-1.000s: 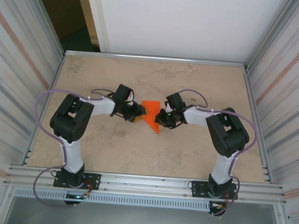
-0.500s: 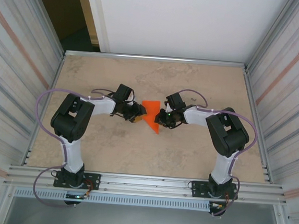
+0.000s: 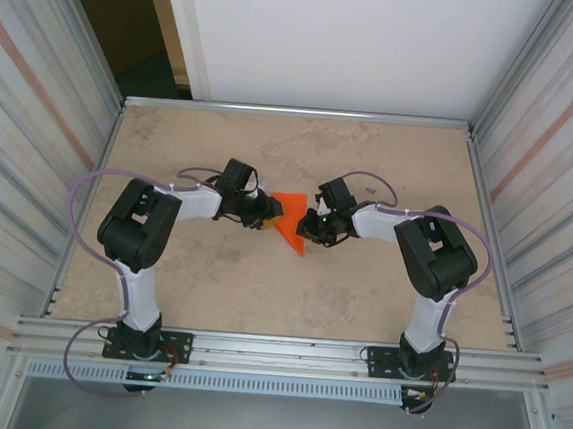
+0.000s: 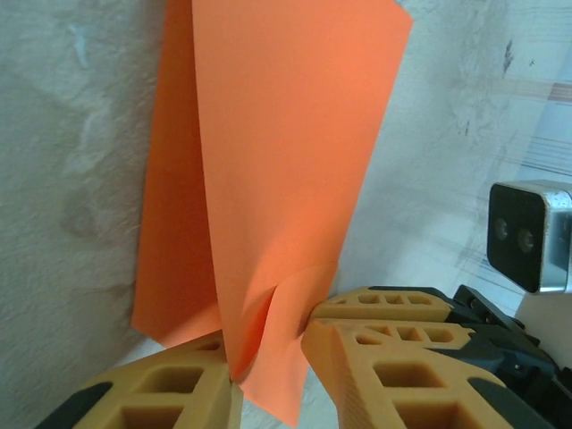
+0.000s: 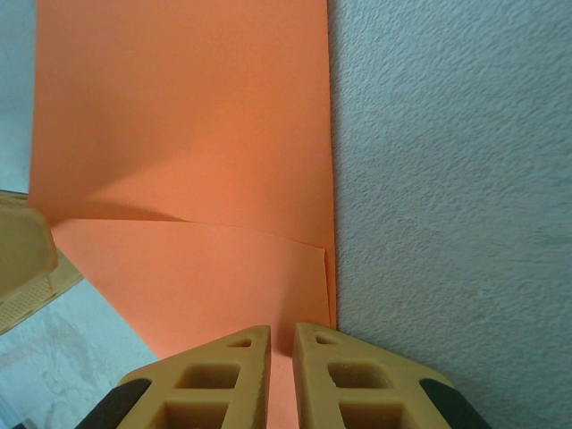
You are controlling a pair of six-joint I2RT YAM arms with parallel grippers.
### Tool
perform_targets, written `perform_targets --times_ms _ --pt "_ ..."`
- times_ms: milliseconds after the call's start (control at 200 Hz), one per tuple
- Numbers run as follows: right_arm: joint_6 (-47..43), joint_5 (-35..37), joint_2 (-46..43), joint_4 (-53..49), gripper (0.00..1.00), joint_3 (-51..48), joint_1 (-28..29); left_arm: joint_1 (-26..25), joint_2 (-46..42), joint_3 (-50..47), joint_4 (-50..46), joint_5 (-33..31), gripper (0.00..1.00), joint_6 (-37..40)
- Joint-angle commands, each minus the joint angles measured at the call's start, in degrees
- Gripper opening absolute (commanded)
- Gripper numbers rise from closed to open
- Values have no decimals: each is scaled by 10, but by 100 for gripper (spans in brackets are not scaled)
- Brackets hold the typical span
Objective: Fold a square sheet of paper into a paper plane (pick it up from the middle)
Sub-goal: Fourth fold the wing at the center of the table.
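Note:
The square sheet of paper (image 3: 290, 222), bright orange and partly folded into a pointed shape, lies mid-table between both grippers. In the left wrist view one flap of the paper (image 4: 286, 143) stands up off the layer beneath and buckles between my left gripper (image 4: 266, 349), whose jaws are apart around it. My left gripper (image 3: 271, 211) sits at the paper's left edge. My right gripper (image 3: 311, 229) is at the right edge. In the right wrist view the right gripper (image 5: 282, 335) is slightly open, its tips resting on the flat paper (image 5: 188, 134) near a fold line.
The tan table (image 3: 280, 284) is walled by striped panels on both sides, with an aluminium rail (image 3: 275, 349) along the near edge. The right arm's wrist camera (image 4: 532, 237) sits close to my left fingers.
My left gripper has edged right onto the paper's edge and its jaws have narrowed around the raised flap. The right arm has stayed put.

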Motion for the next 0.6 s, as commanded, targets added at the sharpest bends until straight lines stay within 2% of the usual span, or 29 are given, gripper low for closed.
perform_targets --times_ms 0,236,391,501,591 --pt "-10 25 37 -45 15 -25 -4 5 17 16 17 29 29 27" --pt "-18 19 31 -44 15 -22 -6 14 24 20 4 41 21 59" --pt "-35 18 5 -44 16 -14 -7 17 18 20 4 37 8 57" --pt "-59 40 -42 -53 24 -5 -6 17 4 21 1 28 2 52" --pt "-88 98 -90 -70 36 -4 2 17 -16 20 -18 5 1 43"
